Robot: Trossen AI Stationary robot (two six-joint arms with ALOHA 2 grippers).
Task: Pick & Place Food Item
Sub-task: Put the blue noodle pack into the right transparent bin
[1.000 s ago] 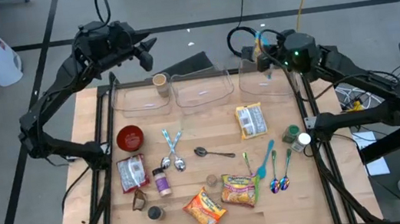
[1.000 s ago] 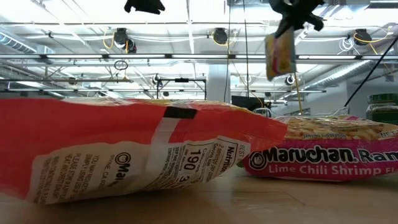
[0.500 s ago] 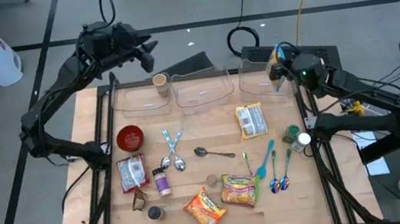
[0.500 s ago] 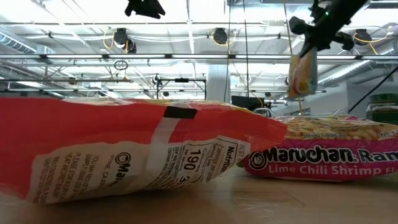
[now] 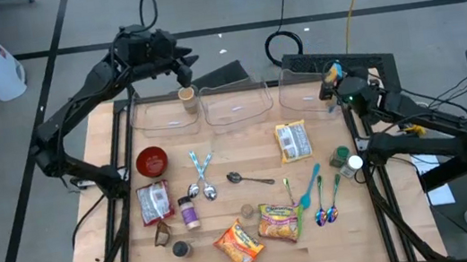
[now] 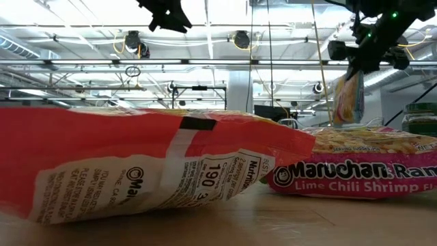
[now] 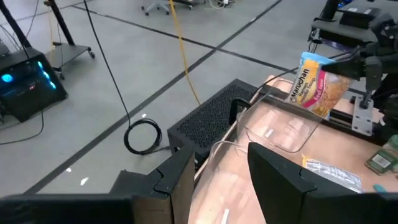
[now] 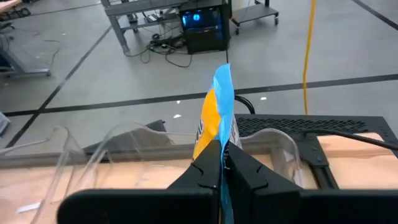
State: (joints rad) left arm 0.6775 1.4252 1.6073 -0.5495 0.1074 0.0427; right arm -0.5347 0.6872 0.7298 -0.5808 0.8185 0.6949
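A blue and orange ramen packet (image 8: 219, 112) hangs in the air over the rightmost clear bin (image 5: 310, 95) at the table's far edge. My right gripper (image 8: 224, 163) is shut on it. It shows as well in the low view (image 6: 348, 99) and the left wrist view (image 7: 314, 84). My left gripper (image 5: 181, 65) hovers high beyond the far left bin (image 5: 166, 117), open, with nothing between its fingers (image 7: 273, 174). My right gripper pinches an edge of the ramen packet (image 8: 221, 144) between its two fingers, coming from the table's right side and slanting a little downward. The packet is lifted clear. It is seen edge-on past the fingers, and in the low view it hangs below the gripper (image 6: 356, 63).
A middle clear bin (image 5: 236, 105) stands between the two others, with a paper cup (image 5: 186, 96) by the left one. On the table lie a silver packet (image 5: 292, 140), two ramen packets (image 5: 280, 221) (image 5: 239, 245), a red bowl (image 5: 152, 162), spoons (image 5: 200, 173) and small jars.
My right gripper has sunk and drawn back toward the table's right edge with the packet, rolling its wrist; the packet stays hanging, now lower over the right bin. My left gripper has shifted a little toward the right and down.
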